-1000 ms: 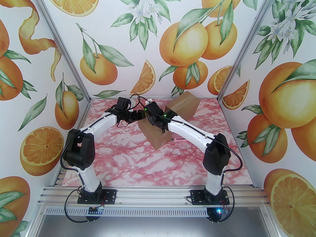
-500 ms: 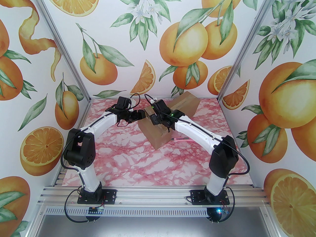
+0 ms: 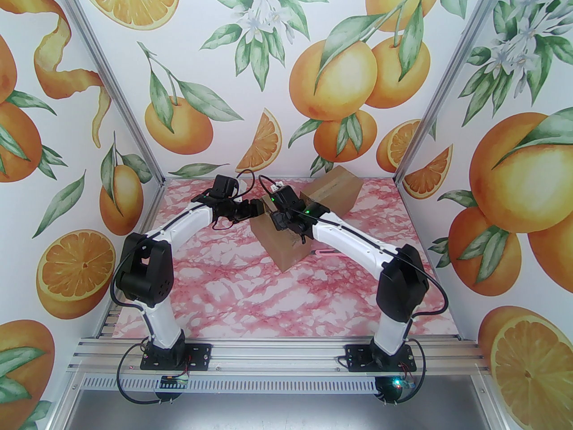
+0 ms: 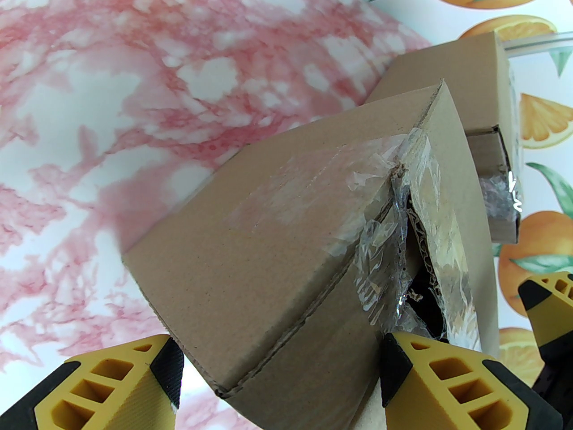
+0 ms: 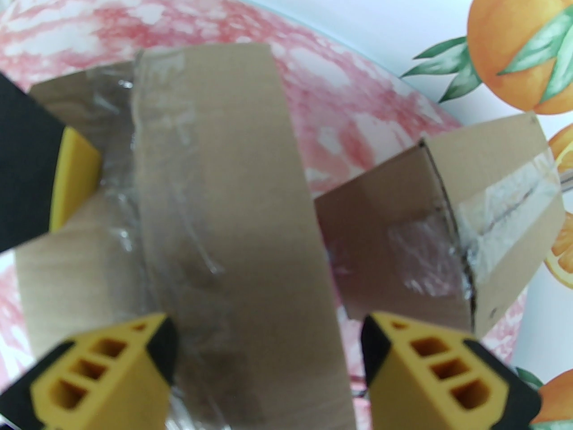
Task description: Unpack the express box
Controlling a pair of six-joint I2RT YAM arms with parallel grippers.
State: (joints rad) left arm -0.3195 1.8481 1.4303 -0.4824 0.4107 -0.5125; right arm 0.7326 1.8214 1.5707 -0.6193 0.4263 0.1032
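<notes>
The express box [image 3: 281,247] sits mid-table [image 3: 268,303], with a second box [image 3: 333,191] at its 1 o'clock. Both grippers meet over its far end. The right gripper [image 5: 266,327] is spread wide and grips nothing. A raised flap [image 5: 224,195] stands between its fingers, long axis running 12 to 6 o'clock in the right wrist view. The left gripper [image 4: 282,350] is also spread and empty, straddling the box corner from 9 o'clock. The slit tape seam [image 4: 403,240] runs off toward 12 o'clock. The right arm appears better placed for the flap.
</notes>
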